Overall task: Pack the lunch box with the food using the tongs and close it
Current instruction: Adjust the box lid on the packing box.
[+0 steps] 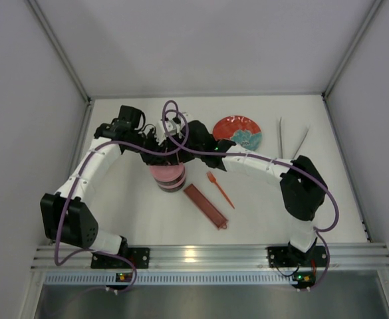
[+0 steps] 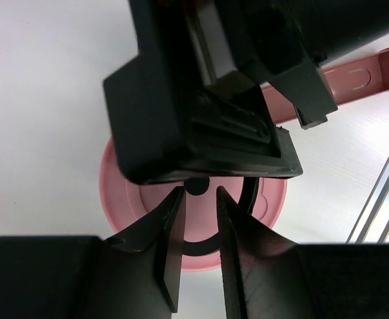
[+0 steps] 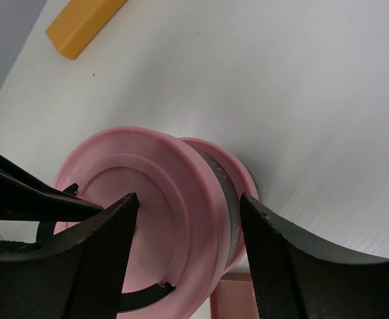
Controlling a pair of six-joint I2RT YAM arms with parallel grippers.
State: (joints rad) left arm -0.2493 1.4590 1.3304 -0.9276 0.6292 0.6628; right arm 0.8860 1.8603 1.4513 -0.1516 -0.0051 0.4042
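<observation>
The lunch box [image 1: 169, 178] stands stacked on the table, two steel tins with pink lids. Its top lid [image 3: 174, 179] is on, and the black handle [image 3: 141, 294] lies flat in it. My left gripper [image 2: 199, 193] hangs over the middle of the lid [image 2: 118, 193]; its jaws stand a narrow gap apart with nothing between them. My right gripper [image 3: 189, 199] is open: one finger [image 3: 111, 259] is over the lid's top, the other [image 3: 280, 259] beside the upper tin's wall [image 3: 224, 193]. The tongs [image 1: 282, 136] lie at the back right. No food shows.
A red-and-blue plate [image 1: 237, 131] sits behind the lunch box on the right. An orange fork [image 1: 219, 189] and a long dark-red tray [image 1: 205, 206] lie just right of the box. An orange bar [image 3: 84, 23] rests farther back. Walls close three sides.
</observation>
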